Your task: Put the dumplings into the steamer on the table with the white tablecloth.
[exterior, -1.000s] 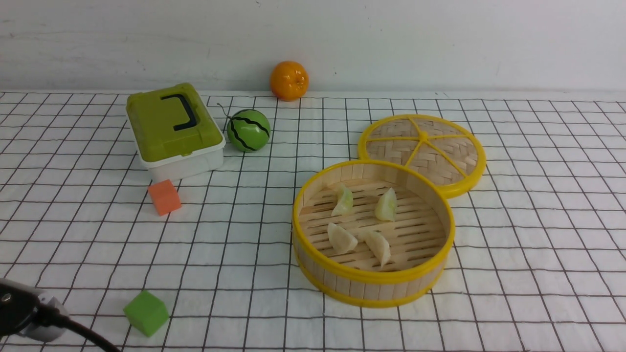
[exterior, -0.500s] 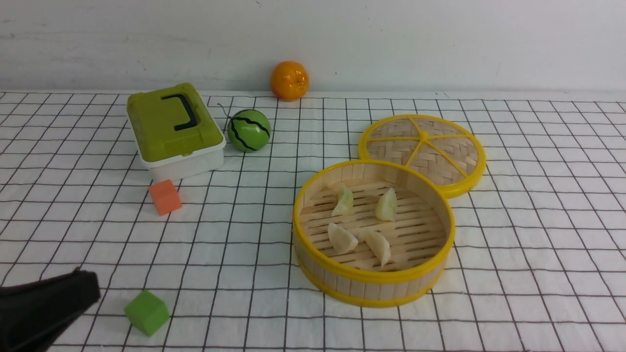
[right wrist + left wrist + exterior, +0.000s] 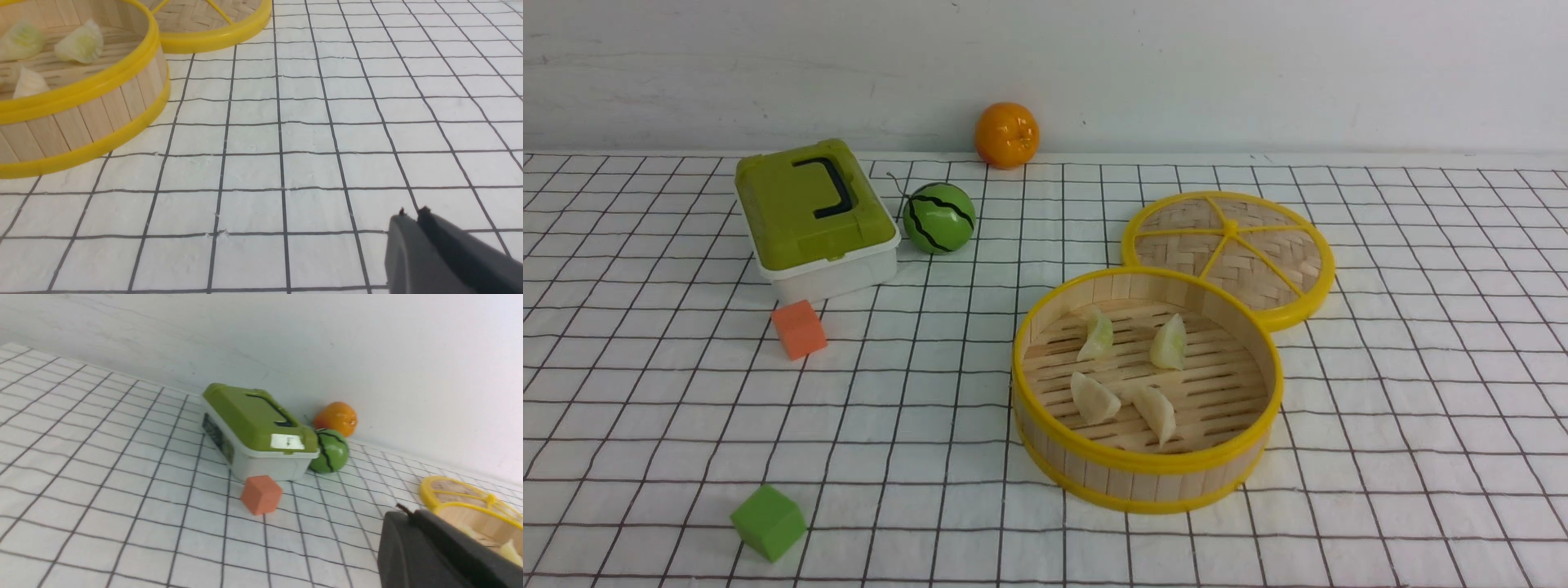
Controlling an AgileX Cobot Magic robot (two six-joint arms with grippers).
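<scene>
The left gripper (image 3: 412, 522) has left the front view's 7 o'clock corner (it was there half a second ago); both it and the right gripper (image 3: 412, 222) look pressed together, holding nothing. All four dumplings (image 3: 1129, 371) lie in the steamer (image 3: 1147, 474), at 4 o'clock from the cloth's (image 3: 1421, 408) centre, so the task looks finished.

Matte dark grey left claw (image 3: 408, 516) and right claw (image 3: 412, 216), smooth slabs with small nubbed tips.
</scene>
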